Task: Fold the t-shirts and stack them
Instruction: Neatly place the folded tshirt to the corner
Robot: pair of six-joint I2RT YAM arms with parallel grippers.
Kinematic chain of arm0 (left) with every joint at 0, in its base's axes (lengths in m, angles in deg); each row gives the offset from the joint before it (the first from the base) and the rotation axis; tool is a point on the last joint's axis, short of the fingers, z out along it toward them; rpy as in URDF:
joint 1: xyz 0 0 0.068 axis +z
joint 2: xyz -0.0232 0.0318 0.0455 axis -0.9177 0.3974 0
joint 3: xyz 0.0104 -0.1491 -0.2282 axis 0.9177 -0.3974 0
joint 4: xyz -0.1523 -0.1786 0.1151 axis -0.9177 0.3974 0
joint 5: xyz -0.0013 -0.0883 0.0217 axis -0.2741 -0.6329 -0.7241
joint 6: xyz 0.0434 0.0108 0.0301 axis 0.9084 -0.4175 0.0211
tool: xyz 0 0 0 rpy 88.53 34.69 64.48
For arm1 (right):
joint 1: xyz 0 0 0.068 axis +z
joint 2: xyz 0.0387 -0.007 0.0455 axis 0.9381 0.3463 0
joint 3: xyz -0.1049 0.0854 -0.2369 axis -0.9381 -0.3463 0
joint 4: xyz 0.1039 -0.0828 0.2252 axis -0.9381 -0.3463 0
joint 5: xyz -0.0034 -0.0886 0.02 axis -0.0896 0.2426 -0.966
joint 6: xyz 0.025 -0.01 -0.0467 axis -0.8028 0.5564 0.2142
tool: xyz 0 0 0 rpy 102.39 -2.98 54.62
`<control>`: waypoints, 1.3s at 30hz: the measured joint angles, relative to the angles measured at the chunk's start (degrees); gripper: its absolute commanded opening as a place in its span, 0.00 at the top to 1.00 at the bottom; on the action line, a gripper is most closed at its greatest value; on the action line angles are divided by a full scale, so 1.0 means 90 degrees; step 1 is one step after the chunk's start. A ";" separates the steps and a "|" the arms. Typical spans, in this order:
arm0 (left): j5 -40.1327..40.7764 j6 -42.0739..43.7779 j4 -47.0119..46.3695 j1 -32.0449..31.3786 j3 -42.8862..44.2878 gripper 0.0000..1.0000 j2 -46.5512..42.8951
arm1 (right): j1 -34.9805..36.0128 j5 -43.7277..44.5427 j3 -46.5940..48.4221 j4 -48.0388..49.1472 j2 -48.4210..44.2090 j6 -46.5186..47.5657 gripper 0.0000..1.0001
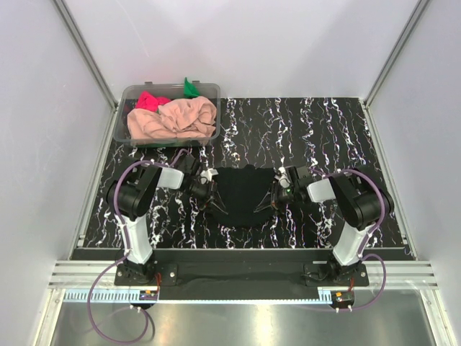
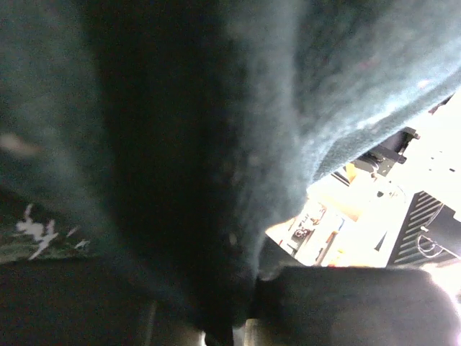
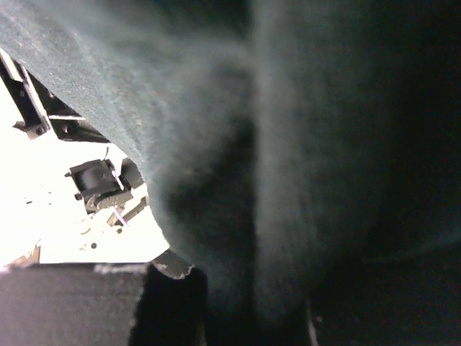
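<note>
- The black t-shirt [image 1: 243,193] is bunched into a roundish clump in the middle of the desk [image 1: 324,130], towards the near edge, right between the two arms.
- The left claw [image 1: 212,196] is on the shirt's left edge. In the left wrist view the dark cloth funnels straight down into the gap between the fingers [image 2: 346,306], so I'd say it's pressed together on the fabric.
- The right claw [image 1: 270,200] is the same deal on the shirt's right edge. In the right wrist view the cloth drops between the fingers [image 3: 72,306] and fills nearly the whole view, so it's pinching the black t-shirt too.
- Both wrist cams are basically smothered in fuzzy dark fabric. There's just a bright blown-out patch at one side of each, plus a sliver of marbled desk at the left of the left one.
- I honestly can't tell whether the shirt is lifted off the desk or lying on it.
- The other shirts are well apart from this, in the clear plastic tub [image 1: 166,86] at the far left corner of the desk.
- The peach-pink t-shirt [image 1: 173,121] is crumpled and takes up most of the tub.
- The pink-red t-shirt [image 1: 151,101] pokes out behind the peach-pink one on the left.
- A bit of the green t-shirt [image 1: 189,89] sticks up at the tub's back rim.
</note>
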 measured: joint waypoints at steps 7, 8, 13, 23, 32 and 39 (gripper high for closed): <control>0.0010 -0.0010 -0.0005 -0.0029 -0.0002 1.00 0.0000 | 0.0039 0.0447 -0.0185 -0.0168 -0.0410 -0.0080 1.00; 0.0015 -0.0010 0.0017 -0.0034 0.0017 1.00 0.0000 | 0.0053 0.0539 -0.0187 -0.0238 -0.0471 -0.0080 1.00; 0.0129 -0.0027 0.0299 -0.0100 0.0355 1.00 0.0070 | 0.0066 0.0799 -0.0168 -0.0481 -0.0627 -0.0085 1.00; 0.0374 -0.0197 0.0874 -0.0444 0.1751 1.00 0.0532 | 0.0044 0.1311 0.0253 -0.0957 -0.0619 -0.0146 1.00; 0.0435 -0.0245 0.1236 -0.0532 0.2550 1.00 0.1095 | -0.0192 0.1707 0.0833 -0.1678 -0.0466 -0.0131 1.00; 0.0469 -0.0189 0.1741 -0.0539 0.3633 1.00 0.1712 | -0.0595 0.1892 0.1209 -0.2045 -0.0345 -0.0066 1.00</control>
